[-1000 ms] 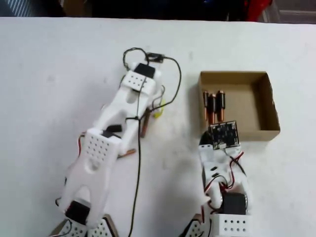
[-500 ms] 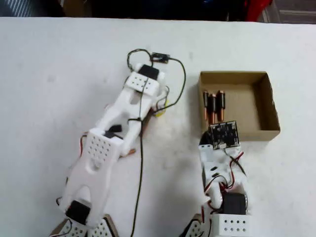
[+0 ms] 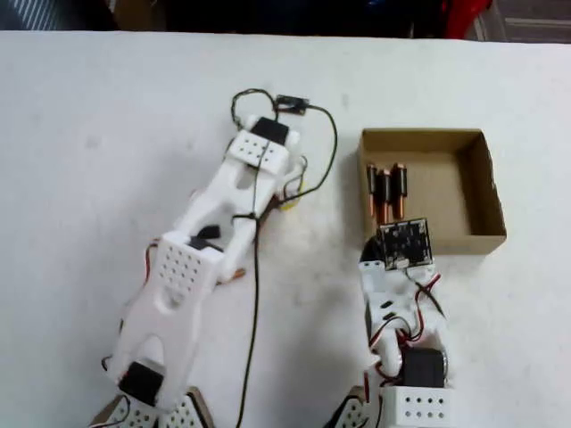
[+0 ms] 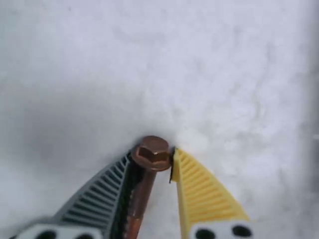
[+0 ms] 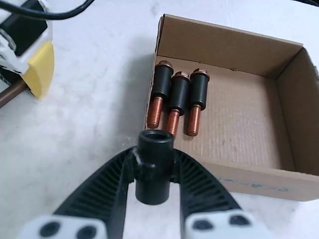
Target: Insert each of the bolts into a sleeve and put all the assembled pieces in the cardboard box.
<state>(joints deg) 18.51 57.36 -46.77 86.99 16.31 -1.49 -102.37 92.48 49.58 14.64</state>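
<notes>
Beside the cardboard box (image 5: 234, 50), right claw (image 5: 153, 155) clamps a tubular sleeve (image 5: 152, 186), left claw (image 4: 151, 156) a coppery hex-headed bolt (image 4: 152, 151).

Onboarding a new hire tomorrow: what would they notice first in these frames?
The left gripper pinches a copper hex-head bolt over the white table. The right gripper holds a black cylindrical sleeve just outside the brown cardboard box, where three assembled copper-and-black pieces lie side by side.
</notes>
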